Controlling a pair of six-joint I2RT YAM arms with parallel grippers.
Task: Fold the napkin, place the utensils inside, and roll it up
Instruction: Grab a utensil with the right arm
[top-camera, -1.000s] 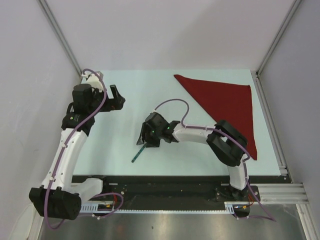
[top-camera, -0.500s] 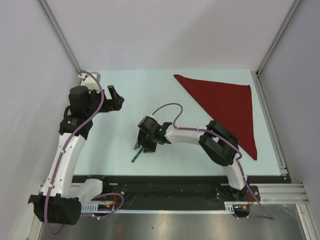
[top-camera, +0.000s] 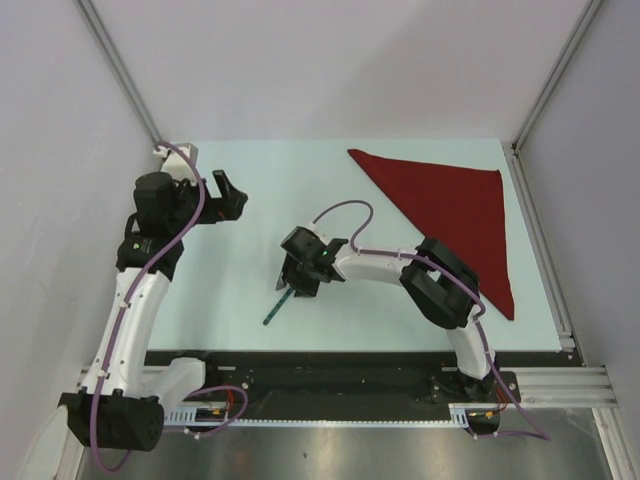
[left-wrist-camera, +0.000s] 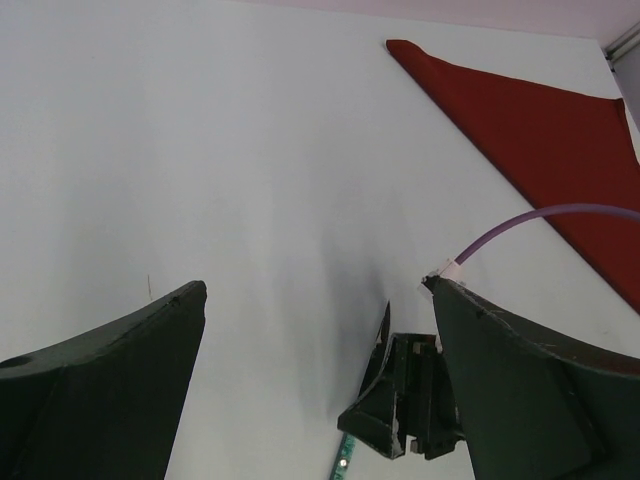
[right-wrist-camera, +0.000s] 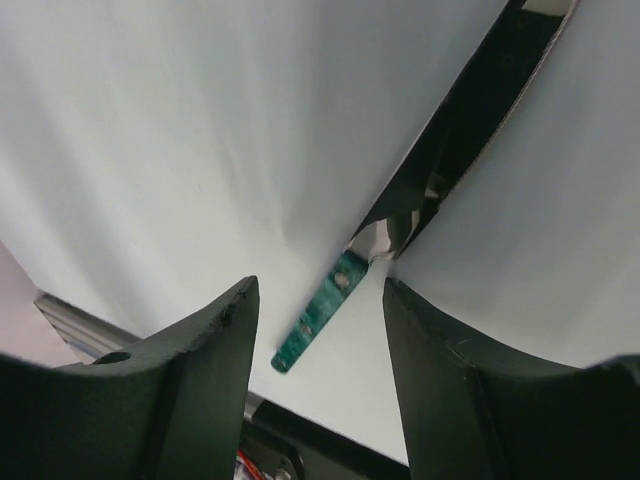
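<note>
At the upper right of the overhead view: the napkin (top-camera: 445, 205), folded into a flat triangle on the pale counter (top-camera: 250, 180), one long edge running down toward the right side. First step judged done. Nothing on or inside the cloth yet.

Low and centre in the same view: the knife (top-camera: 273, 311), flat on the counter, teal handle pointing to the lower left, blade hidden under the arm. Well apart from the napkin. Left to do, as a judgement: picking up the knife, carrying it across to the cloth, laying it inside, then rolling.

Directly over the knife: the right end effector (top-camera: 288, 288), arm stretched leftward from its base at the lower right, wrist bent down toward the counter. Jaws apart in the wrist view, one on each side of the handle, neither touching it. Open, then, and not gripping. Looks like the approach to a grasp.

At the upper left: the left end effector (top-camera: 228, 192), arm raised and folded back, tip aimed toward the middle of the counter. Jaws spread wide, holding nothing, far from both napkin and knife.
</note>
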